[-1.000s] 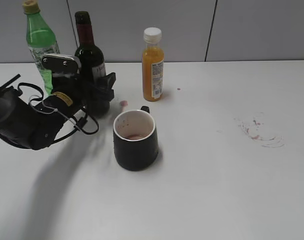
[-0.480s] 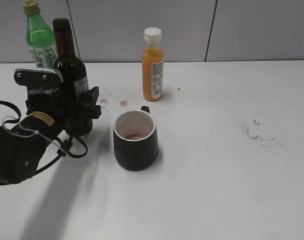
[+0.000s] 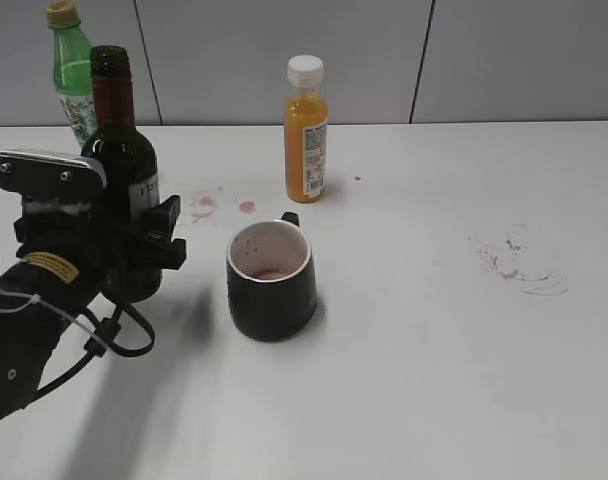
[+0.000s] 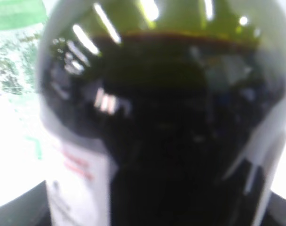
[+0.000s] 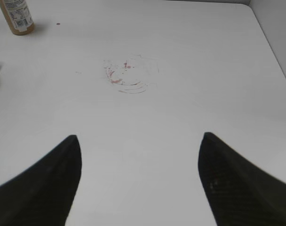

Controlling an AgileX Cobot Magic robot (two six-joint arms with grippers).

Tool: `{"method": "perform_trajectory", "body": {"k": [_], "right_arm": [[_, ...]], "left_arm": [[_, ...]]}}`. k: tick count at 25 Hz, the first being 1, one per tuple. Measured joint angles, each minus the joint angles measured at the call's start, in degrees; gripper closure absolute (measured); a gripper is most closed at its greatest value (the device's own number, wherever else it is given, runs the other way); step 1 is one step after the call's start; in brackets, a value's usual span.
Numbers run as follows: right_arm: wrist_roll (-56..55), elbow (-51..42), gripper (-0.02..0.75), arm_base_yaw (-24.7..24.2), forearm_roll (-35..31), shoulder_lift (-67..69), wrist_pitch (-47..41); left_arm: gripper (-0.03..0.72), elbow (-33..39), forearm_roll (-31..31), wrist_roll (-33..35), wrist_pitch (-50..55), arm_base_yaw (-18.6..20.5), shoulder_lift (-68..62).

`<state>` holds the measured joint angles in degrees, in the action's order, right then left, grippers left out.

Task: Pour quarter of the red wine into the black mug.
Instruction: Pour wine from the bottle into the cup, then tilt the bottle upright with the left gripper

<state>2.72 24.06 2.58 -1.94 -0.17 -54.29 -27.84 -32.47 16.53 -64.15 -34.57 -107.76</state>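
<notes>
On the worktop's left side, my left gripper (image 3: 134, 250) has its fingers clamped round the belly of the heavy, slick glass wine bottle (image 3: 119, 170), upright beside the black mug (image 3: 272, 280).

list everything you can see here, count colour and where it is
red wine: 1, dark glass bottle with dark red neck foil and white label, upright at the left, held in the left tool
black mug: 1, black with white inside, centre of the table, reddish residue at its bottom
green plastic bottle: 1, green with yellowish cap, back left behind the wine
orange juice bottle: 1, orange with white cap, back centre
red stains: several, reddish, right of the mug and near the juice bottle
table: 1, white
left tool: 1, black, closed around the wine bottle
right tool: 1, black, open over bare table
</notes>
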Motion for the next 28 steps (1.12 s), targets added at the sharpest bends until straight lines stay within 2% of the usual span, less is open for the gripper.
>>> {"method": "perform_trajectory", "body": {"k": [7, 13, 17, 25, 28], "right_arm": [[0.0, 0.0, 0.153, 0.0, 0.0, 0.0, 0.0], [0.0, 0.0, 0.153, 0.0, 0.0, 0.0, 0.0], [0.0, 0.0, 0.153, 0.0, 0.0, 0.0, 0.0], [0.0, 0.0, 0.153, 0.0, 0.0, 0.0, 0.0], [0.0, 0.0, 0.153, 0.0, 0.0, 0.0, 0.0]], "left_arm": [[0.138, 3.7, -11.9, 6.2, -0.2, -5.3, 5.3], [0.138, 3.7, -16.6, 12.5, -0.3, -9.6, 5.6], [0.138, 3.7, -20.7, 16.4, -0.4, -9.8, 5.7], [0.138, 2.7, -21.2, 27.7, -0.3, -9.8, 5.7], [0.138, 1.1, -21.1, 34.3, -0.4, -9.8, 5.7]]}}
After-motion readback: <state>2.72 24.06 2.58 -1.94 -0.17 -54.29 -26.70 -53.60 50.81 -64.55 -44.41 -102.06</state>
